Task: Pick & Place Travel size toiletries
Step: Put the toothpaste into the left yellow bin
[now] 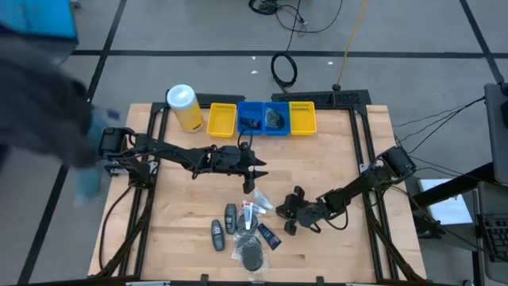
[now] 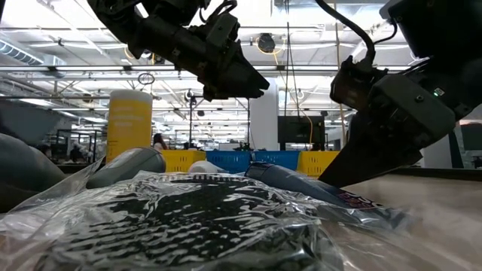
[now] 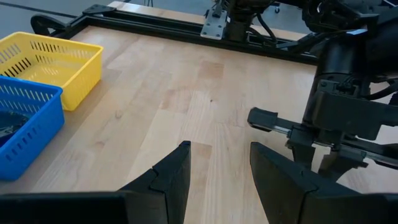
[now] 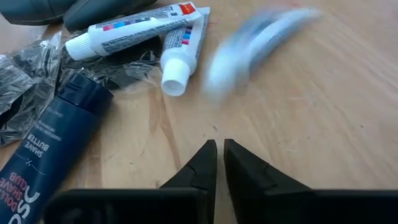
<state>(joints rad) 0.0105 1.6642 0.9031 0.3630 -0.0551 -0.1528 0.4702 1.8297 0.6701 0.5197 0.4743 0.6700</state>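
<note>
The toiletries lie in a cluster near the table's near edge: two dark grey oval bottles (image 1: 224, 226), white tubes (image 1: 248, 214), a dark blue tube (image 1: 268, 235) and a black puff in clear plastic (image 1: 251, 253). In the right wrist view, two white tubes (image 4: 134, 28) and the dark blue tube (image 4: 53, 143) lie flat, and a white and blue tube (image 4: 261, 43) shows blurred. My right gripper (image 4: 219, 155) hovers just right of the cluster, shut and empty. My left gripper (image 3: 217, 168) is open and empty above mid-table (image 1: 252, 173), beyond the cluster.
Along the far edge stand a yellow bin (image 1: 222, 119), two blue bins (image 1: 264, 118) holding dark items, and another yellow bin (image 1: 302, 117). A tall yellow canister (image 1: 184, 107) stands left of them. Bare wood lies between bins and cluster. A blurred person shows at the table's left.
</note>
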